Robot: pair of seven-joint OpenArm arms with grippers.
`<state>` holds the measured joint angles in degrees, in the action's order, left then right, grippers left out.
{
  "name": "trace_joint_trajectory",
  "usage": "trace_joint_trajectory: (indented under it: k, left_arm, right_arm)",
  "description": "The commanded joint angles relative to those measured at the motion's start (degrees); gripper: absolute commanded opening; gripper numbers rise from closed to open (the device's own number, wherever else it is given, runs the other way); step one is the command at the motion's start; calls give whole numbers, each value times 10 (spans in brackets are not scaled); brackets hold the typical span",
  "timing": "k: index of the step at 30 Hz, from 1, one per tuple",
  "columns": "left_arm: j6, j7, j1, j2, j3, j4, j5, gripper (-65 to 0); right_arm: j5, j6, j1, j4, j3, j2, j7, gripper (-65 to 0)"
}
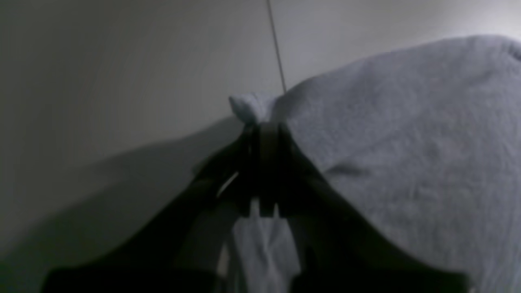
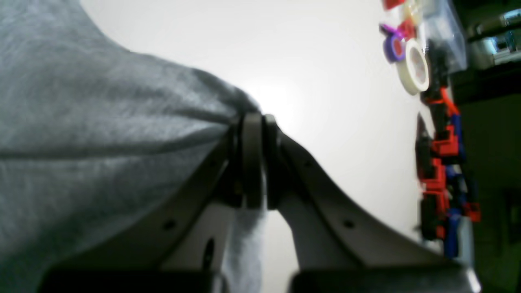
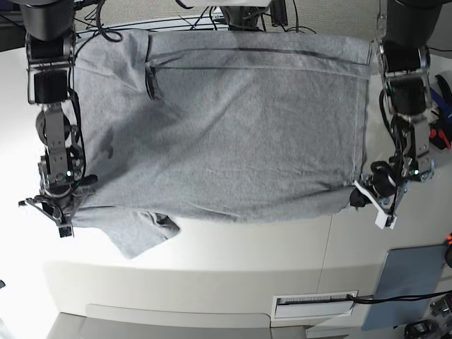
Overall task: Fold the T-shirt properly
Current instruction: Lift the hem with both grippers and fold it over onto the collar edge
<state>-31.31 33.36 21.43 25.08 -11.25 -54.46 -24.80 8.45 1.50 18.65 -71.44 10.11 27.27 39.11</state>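
White table [image 3: 233,247] fills the scene, with a thin dark seam running across its top in the left wrist view. The T-shirt [image 3: 233,127] is the big grey thing on it, plain side up, spread wide across the table and stretched between the two arms. One short sleeve [image 3: 138,233] droops off its near edge toward the base view's left; a dark fold line runs across near the far edge.

Left gripper [image 1: 264,134], on the base view's right, is clenched on a corner of the T-shirt; a nub of grey cloth pokes out past the closed tips, and fabric drapes off to the side. Right gripper [image 2: 254,122], on the base view's left, is likewise clamped tight on the shirt's edge, with cloth bunched against it.

Small clutter at the table's edge in the right wrist view: red and blue parts [image 2: 443,162], a white tape roll [image 2: 415,67], a purple tape roll [image 2: 392,47]. Blurry, can't tell more.
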Motion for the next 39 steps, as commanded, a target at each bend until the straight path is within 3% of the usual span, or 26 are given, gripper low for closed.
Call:
trace_joint_trajectory:
  k: [1,10,17,23,27,32,39]
  left_arm:
    - [-2,-12,3,9,-2,-23,-10,-650]
    - [9,-13,-78,10,-2,-116,-25,-650]
    - [60,-24,-122,9,-3,-195,-25,-650]
    - [60,-17,-132,6,-20,-250,-26,-650]
    - [57,10,-132,6,-50,-257,-59,-650]
    - [14,31,-150,6,-80,-257,-94,-650]
    - [12,29,-218,7,-105,-260,-100,-650]
  right_arm:
    - [7,5,3,-23,-5,15,-3,-650]
    - [32,19,-107,-151,-41,23,15,-650]
    - [31,19,-172,-230,-113,23,17,-650]
    - [31,19,-205,-253,-129,22,21,-650]
    - [32,20,-212,-253,-129,21,26,-650]
    - [37,19,-212,-263,-129,21,47,-650]
    - [64,21,-257,-332,-129,21,77,-650]
